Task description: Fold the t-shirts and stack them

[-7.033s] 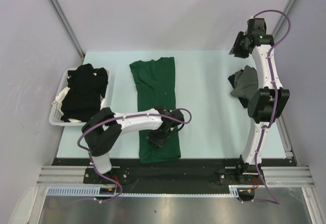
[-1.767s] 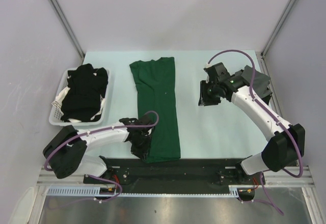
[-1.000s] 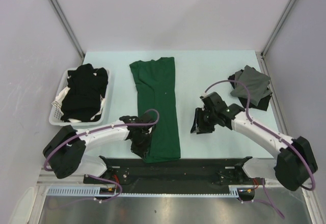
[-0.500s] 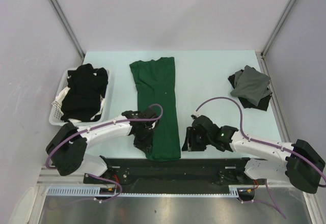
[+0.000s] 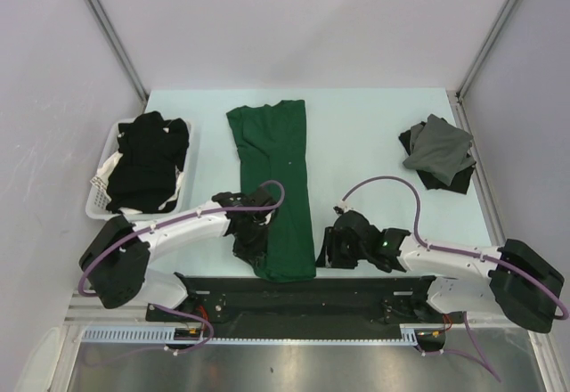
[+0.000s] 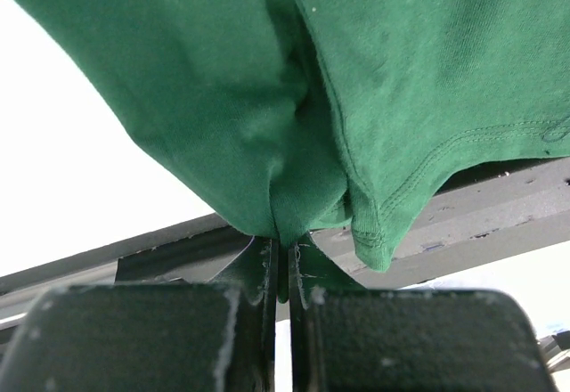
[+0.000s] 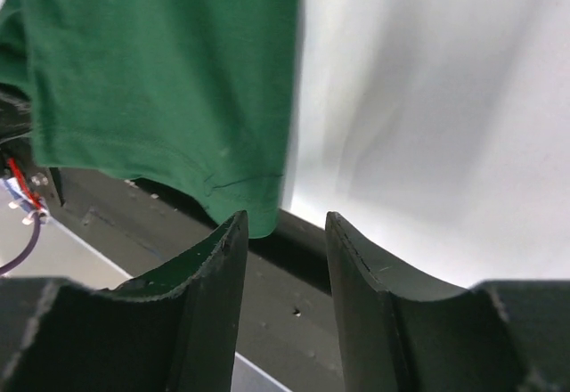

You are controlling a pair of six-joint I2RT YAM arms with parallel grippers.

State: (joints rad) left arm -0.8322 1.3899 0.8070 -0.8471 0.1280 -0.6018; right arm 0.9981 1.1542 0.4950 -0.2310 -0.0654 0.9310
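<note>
A dark green t-shirt (image 5: 278, 178) lies lengthwise down the middle of the table, folded into a long strip. My left gripper (image 5: 251, 248) is shut on the near left corner of the shirt's hem (image 6: 294, 205), the cloth bunched between its jaws. My right gripper (image 5: 326, 251) hovers open just right of the hem's near right corner (image 7: 254, 205), with nothing between its fingers. A grey t-shirt (image 5: 438, 147) lies folded on a black one at the right. Black t-shirts (image 5: 147, 160) fill the basket.
A white slatted basket (image 5: 100, 198) stands at the table's left edge. The black rail (image 5: 356, 287) runs along the near edge, right under both grippers. Bare table (image 5: 365, 142) lies between the green shirt and the grey pile.
My right arm has swung from the far right down to the near edge beside the green hem, its jaws widening a little. The left gripper has closed on the hem corner.
</note>
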